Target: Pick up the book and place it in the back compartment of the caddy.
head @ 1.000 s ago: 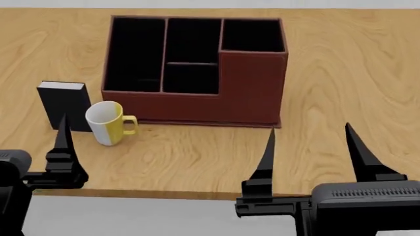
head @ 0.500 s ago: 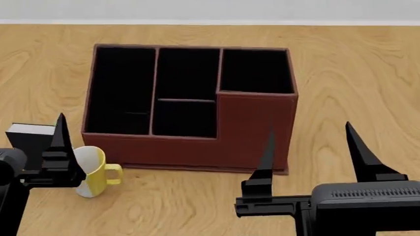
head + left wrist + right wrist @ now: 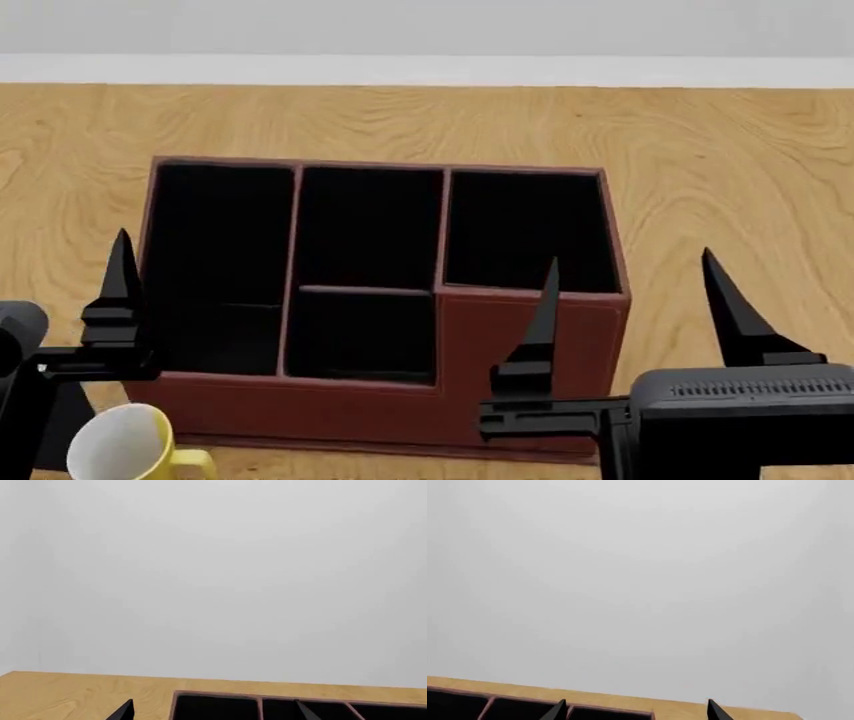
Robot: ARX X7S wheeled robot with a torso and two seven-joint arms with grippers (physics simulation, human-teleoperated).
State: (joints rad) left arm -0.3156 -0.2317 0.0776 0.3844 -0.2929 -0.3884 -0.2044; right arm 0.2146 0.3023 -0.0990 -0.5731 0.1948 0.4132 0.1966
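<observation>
Even, diffuse illumination with no visible light source and no glare. All three views render sharply; no blur or edge distortion. The caddy (image 3: 527, 350) interior reads as uniform black, hiding its floor. Only faint shading falls on the table (image 3: 721, 170). Both wrist views are filled mostly by a featureless pale-grey wall (image 3: 213, 580).

The table (image 3: 721, 180) shows varnished wood with flowing grain and a soft sheen. The caddy (image 3: 527, 345) has matt red-brown leather-like walls and rims, with flat black lining inside. The mug (image 3: 127, 450) looks like smooth glazed ceramic, white and yellow. Both grippers (image 3: 625, 300) are matt black plastic
</observation>
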